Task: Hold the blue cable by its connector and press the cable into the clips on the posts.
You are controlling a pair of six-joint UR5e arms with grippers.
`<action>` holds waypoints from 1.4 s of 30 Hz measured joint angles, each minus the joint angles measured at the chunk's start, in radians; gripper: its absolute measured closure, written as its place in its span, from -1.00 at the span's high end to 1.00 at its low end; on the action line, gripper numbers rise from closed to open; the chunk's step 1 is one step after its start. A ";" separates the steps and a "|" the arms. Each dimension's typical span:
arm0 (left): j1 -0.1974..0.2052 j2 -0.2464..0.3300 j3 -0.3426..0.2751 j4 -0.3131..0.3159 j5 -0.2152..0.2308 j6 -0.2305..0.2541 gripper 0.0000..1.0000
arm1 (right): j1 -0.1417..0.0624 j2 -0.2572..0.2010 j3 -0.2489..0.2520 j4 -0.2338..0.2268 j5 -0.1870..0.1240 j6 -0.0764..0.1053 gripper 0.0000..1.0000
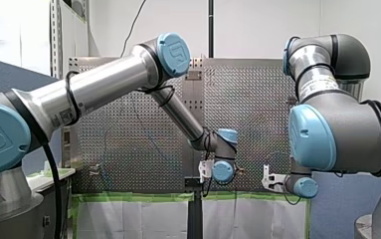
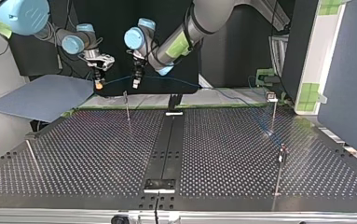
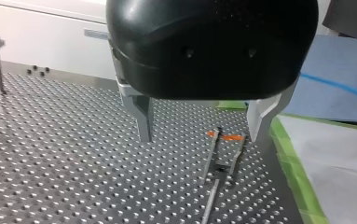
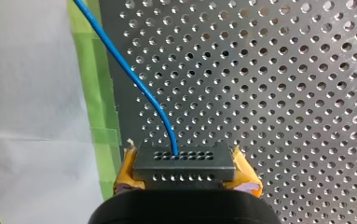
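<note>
The blue cable [image 4: 134,74] runs from its connector [image 4: 184,161], clamped between the yellow pads [image 4: 126,171] of my right pincer [image 4: 185,176], over the worktop [image 4: 283,93] towards the top view's right. My left pincer [image 3: 201,135] hangs wide open and empty above a clip [image 3: 223,156] on its post. Best to draw the cable taut, line it up with the clip's mouth, then press straight down.

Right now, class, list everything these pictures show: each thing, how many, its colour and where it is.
Table: one, dark, perforated, beneath everything.
Posts: at least four, thin metal, standing on the table.
Cable: one, blue, from the connector over the table.
Connector: one, dark grey, between my right fingers.
Tape: green, along the table's edge.
Sheet: one, blue-grey, top view's left.
Left fingers: two, metal, open, above a post.
Right fingers: two, yellow pads, shut on the connector.
</note>
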 joint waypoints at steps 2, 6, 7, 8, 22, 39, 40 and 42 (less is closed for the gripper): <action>-0.002 0.007 -0.014 0.008 -0.005 0.000 1.00 | -0.005 0.000 0.006 -0.004 -0.008 -0.002 -1.00; -0.009 0.013 -0.048 0.014 -0.017 -0.001 1.00 | -0.013 -0.001 0.009 -0.009 -0.026 -0.003 -1.00; -0.010 0.013 -0.055 0.015 -0.018 -0.001 1.00 | -0.015 -0.001 0.009 -0.011 -0.029 -0.003 -1.00; -0.010 0.014 -0.062 0.015 -0.019 -0.001 1.00 | -0.017 -0.001 0.009 -0.014 -0.031 -0.003 -1.00; -0.021 0.018 -0.172 -0.022 -0.018 0.000 1.00 | -0.029 0.000 0.009 -0.097 -0.058 0.036 -1.00; -0.046 0.154 -0.131 -0.177 0.074 -0.008 1.00 | -0.029 0.000 0.007 -0.104 -0.058 0.049 -1.00; -0.047 0.162 -0.123 -0.185 0.081 -0.003 1.00 | -0.029 0.000 0.007 -0.104 -0.058 0.050 -1.00; -0.050 0.175 -0.106 -0.203 0.099 0.007 1.00 | -0.029 0.000 0.006 -0.103 -0.058 0.050 -1.00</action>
